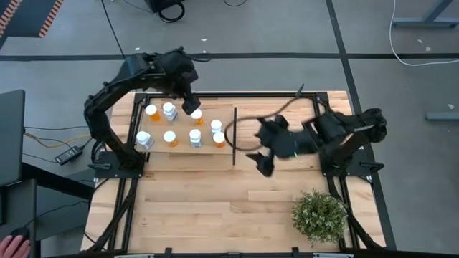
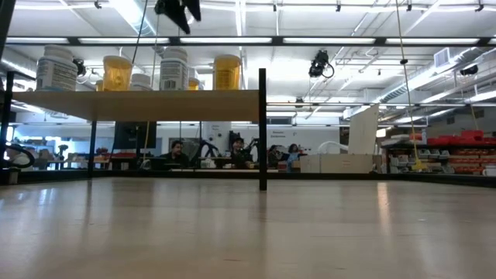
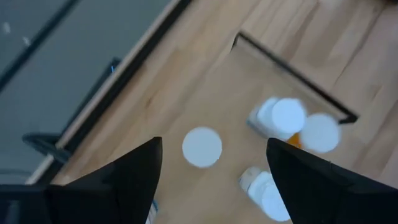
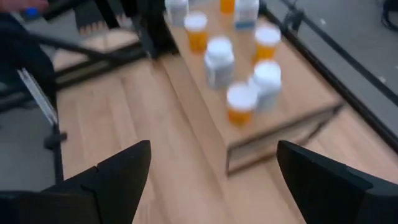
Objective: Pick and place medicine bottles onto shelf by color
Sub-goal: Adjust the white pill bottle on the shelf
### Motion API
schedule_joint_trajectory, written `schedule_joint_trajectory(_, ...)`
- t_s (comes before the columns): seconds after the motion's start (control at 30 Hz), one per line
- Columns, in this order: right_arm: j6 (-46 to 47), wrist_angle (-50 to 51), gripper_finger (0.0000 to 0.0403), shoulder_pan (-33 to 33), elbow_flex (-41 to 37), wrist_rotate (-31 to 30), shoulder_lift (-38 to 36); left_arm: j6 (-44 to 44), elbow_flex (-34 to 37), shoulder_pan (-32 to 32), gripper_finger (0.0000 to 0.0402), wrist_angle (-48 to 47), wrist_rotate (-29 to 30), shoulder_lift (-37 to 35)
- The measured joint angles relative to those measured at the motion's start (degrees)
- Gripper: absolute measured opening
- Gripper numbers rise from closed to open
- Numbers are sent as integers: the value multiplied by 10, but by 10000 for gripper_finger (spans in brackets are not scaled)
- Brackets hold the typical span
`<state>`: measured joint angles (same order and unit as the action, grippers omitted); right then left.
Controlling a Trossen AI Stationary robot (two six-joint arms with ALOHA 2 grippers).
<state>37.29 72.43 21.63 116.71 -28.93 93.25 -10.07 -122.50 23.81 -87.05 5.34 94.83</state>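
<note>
Several medicine bottles with white caps stand upright on their bases on the shelf [image 1: 183, 147], a raised light-wood panel at the table's far left. Some are orange [image 1: 170, 138], others white [image 1: 195, 137]. The low view shows white bottles [image 2: 174, 68] and orange ones [image 2: 227, 71] on the shelf top [image 2: 139, 105]. My left gripper [image 1: 192, 107] hangs open above the shelf's far side, over an orange bottle [image 1: 196, 116], holding nothing [image 3: 214, 142]. My right gripper [image 1: 262, 150] is open in the air right of the shelf's black divider [image 1: 235, 136], facing the bottles [image 4: 214, 144].
A bushy green potted plant [image 1: 319, 215] stands at the table's near right. Bare plank tabletop [image 1: 215, 201] stretches across the near half. A cable loop [image 1: 247, 129] hangs by the right arm next to the divider. People sit far behind the table [image 2: 232, 147].
</note>
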Motion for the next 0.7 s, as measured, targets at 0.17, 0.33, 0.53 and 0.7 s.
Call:
schedule_joint_trajectory(0.17,-96,-75,355,-97,0,39,0,26,-67,-12,287,-3,16,-10)
schedule_joint_trajectory(0.33,-148,-90,355,-196,0,97,25,66,-86,-15,273,-3,17,-31)
schedule_joint_trajectory(0.53,-239,-169,355,-250,1,156,77,82,-87,-13,255,-22,19,-76)
schedule_joint_trajectory(0.7,-267,-201,355,-261,0,160,134,76,-86,-15,240,-29,23,-112)
